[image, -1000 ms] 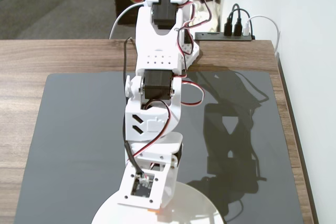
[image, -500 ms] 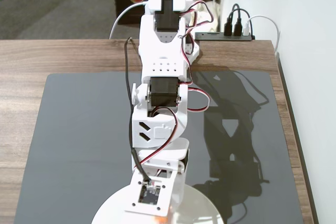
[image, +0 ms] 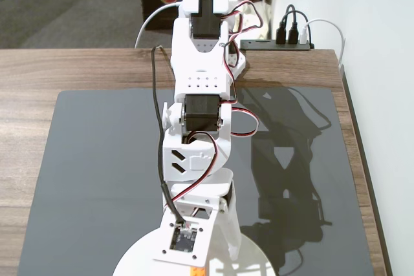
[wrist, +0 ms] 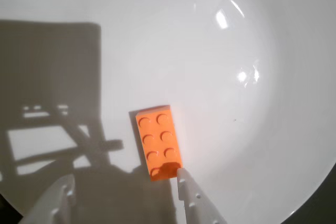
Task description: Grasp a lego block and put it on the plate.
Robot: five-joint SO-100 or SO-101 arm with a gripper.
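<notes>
In the wrist view the orange lego block (wrist: 159,142) lies flat, studs up, on the white plate (wrist: 247,35). My gripper (wrist: 124,182) is open just above the plate. Its right fingertip (wrist: 182,176) is at the block's near corner, and the left fingertip (wrist: 67,186) stands well clear of it. I cannot tell whether the right tip touches the block. In the fixed view the arm (image: 197,127) reaches down over the plate (image: 259,258) at the bottom edge. Only a sliver of the lego block (image: 196,271) shows under the wrist.
The plate sits on a dark mat (image: 90,159) over a wooden table (image: 65,69). A power strip with cables (image: 278,42) lies at the table's back edge by the white wall. The arm's shadow falls on the mat to the right.
The arm swung slightly right and lowered over the plate a second ago. Since half a second ago one jaw has swung outward to the right, and the block now lies free on the plate.
</notes>
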